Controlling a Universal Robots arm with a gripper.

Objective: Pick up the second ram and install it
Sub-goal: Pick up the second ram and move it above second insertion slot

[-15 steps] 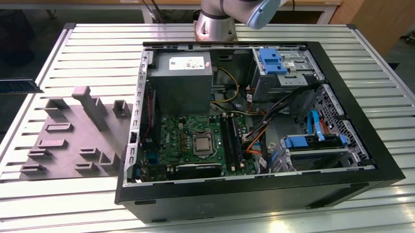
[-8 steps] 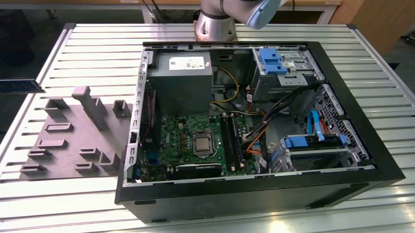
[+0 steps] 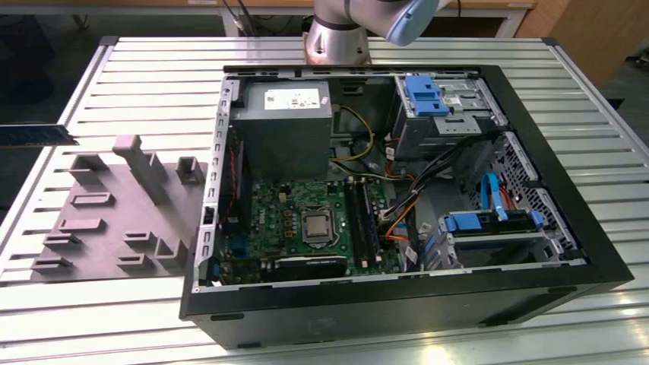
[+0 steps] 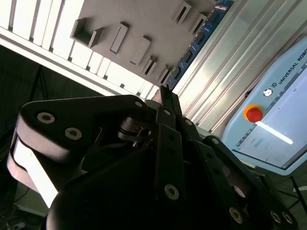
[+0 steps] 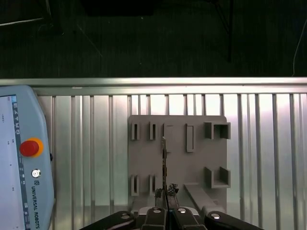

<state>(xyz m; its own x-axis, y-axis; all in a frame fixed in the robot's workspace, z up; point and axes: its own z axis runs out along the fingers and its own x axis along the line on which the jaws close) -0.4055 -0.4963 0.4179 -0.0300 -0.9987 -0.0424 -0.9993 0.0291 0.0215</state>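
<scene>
Exterior view: the ram (image 3: 36, 135) hangs level, clear of the tray (image 3: 112, 220). First wrist view: the jaws pinch its end, tray beyond them. Second wrist view: it juts ahead of them. Light, stiff, fragile, I judge; hold the bare edges

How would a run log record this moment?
gripper: shut on slim dark memory stick | stick: clear of pale grey moulded tray | outside open black computer case

Black, screw-studded tool (image 4: 165, 93); silver, pale-blue arm (image 3: 340, 34).
</scene>
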